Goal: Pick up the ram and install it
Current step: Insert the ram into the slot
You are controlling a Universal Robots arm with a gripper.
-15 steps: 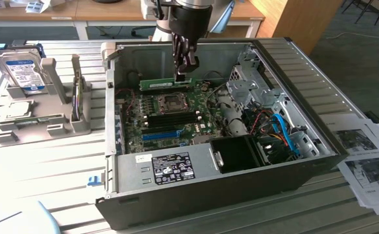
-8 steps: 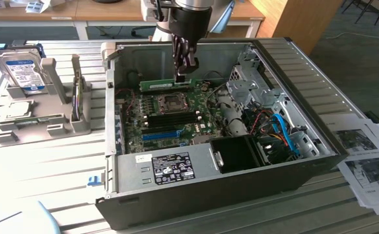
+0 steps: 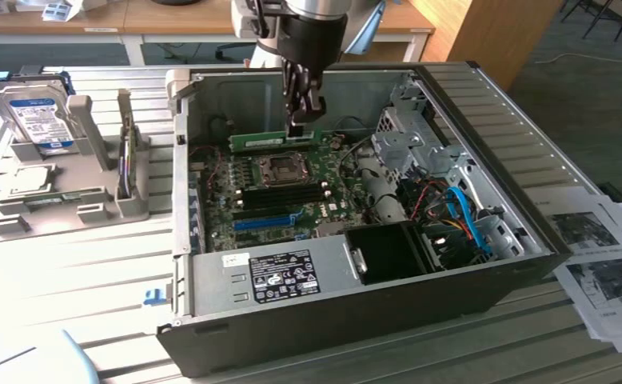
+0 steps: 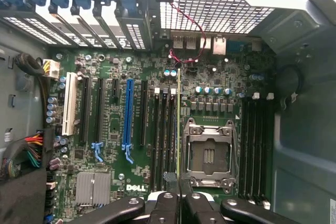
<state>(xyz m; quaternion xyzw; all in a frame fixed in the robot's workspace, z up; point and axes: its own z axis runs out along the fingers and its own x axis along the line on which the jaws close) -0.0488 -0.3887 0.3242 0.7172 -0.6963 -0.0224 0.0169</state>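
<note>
Install step: my jaws clamp the ram (image 3: 273, 142) above the black memory slots (image 4: 164, 129); seating likely needs exact alignment.

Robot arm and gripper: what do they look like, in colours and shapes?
The arm ends in a silver-grey round section. Below it the gripper has a black body and narrow dark fingers. In the wrist view, black link bars carry silver pivot screws. No markings can be made out.
</note>
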